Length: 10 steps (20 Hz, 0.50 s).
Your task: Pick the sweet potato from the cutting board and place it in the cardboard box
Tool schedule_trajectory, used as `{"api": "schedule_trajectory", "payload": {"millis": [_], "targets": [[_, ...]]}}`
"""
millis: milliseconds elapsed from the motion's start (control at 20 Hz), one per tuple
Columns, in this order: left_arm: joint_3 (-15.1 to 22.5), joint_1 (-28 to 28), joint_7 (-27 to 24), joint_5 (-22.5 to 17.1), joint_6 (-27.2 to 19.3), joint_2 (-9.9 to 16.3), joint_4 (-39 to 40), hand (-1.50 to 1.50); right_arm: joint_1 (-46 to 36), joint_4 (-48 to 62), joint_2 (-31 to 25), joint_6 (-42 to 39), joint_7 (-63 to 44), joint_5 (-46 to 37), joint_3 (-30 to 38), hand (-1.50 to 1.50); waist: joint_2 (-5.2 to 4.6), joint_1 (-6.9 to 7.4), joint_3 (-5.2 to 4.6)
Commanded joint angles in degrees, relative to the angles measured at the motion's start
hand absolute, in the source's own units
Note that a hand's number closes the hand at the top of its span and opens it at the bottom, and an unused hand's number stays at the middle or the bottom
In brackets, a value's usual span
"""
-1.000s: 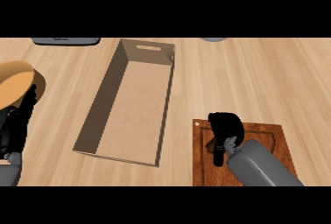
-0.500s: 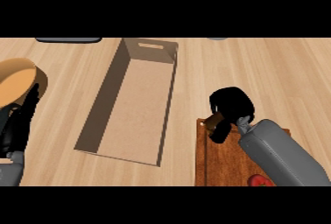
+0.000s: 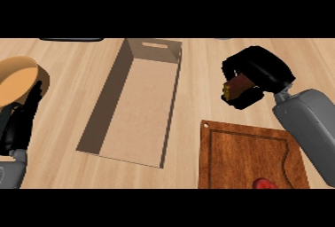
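R hand (image 3: 262, 71) is curled round the sweet potato (image 3: 237, 88), grasping it; only a brown-orange bit of the potato shows betw the black fingers and thumb, rest hidden by the hand. Hand w/ potato is up off the board (image 3: 242, 155), above bare counter (image 3: 196, 57) just beyond the board's far edge, and to the right of the box (image 3: 134, 106), near it but not over it. Grey R forearm runs from the hand down along the board's right side to the view's edge.

Box: long cardboard box, open top, lying lengthwise away from the robot, handle slot in its far end wall; inside shows only bare cardboard floor. Board sits right of the box's near end, close beside, not touching. Red thing (image 3: 265, 183) at the board's near edge, cut off by the frame; can't tell what it is.

L hand (image 3: 23, 119) far left of the box, fingers relaxed and straight, holding nothing, resting. Tan bowl-like obj (image 3: 16, 82) just beyond it, also left of box.
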<state>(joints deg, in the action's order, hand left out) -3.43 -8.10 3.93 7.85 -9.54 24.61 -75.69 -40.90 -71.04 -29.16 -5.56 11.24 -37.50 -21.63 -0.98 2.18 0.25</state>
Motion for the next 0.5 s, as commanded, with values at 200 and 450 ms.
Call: {"api": "schedule_trajectory", "payload": {"millis": [200, 450], "targets": [[-0.05, 3.10, -0.38, 0.57, 0.56, 0.12, -2.72, 0.00, -9.78, 12.72, 2.91, 2.12, 21.80, 6.88, 7.68, 1.50, 0.58, 0.10, -0.20], [-1.29, 0.78, -1.19, 0.75, -0.03, -0.88, 1.14, 0.00, -15.46, 13.65, 13.14, -2.26, 15.83, 7.39, 5.54, 1.50, 0.84, -1.06, -0.29]]}}
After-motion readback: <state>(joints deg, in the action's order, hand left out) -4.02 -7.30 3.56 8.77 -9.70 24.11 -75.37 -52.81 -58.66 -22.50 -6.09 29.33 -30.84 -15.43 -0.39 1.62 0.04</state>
